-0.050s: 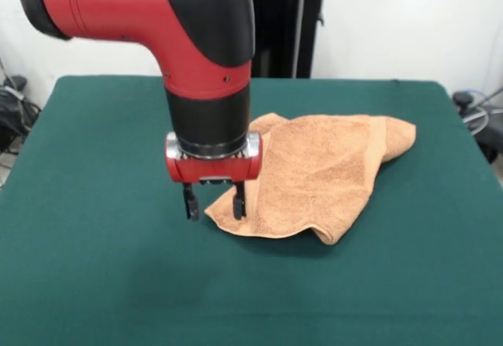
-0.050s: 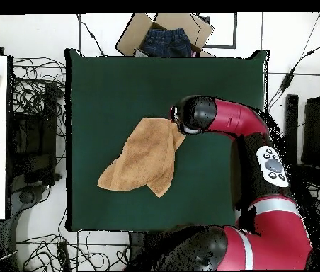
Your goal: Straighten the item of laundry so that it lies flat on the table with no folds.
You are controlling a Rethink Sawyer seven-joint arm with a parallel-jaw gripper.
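The item of laundry (image 1: 322,173) is an orange-tan terry towel lying rumpled and folded over itself on the green table (image 1: 94,267). In the front view it spreads from centre to the right, with a folded flap at its near right corner. My gripper (image 1: 214,202) hangs open over the towel's near left corner, one finger over the cloth and the other over bare felt. In the overhead view the towel (image 2: 143,157) lies near the table's middle and the arm's wrist covers the gripper at the towel's upper right corner.
A cardboard box (image 2: 164,34) holding dark blue cloth sits past the table's top edge in the overhead view. Cables (image 2: 35,92) and equipment lie on the floor to the left. Bare green felt (image 2: 212,177) surrounds the towel.
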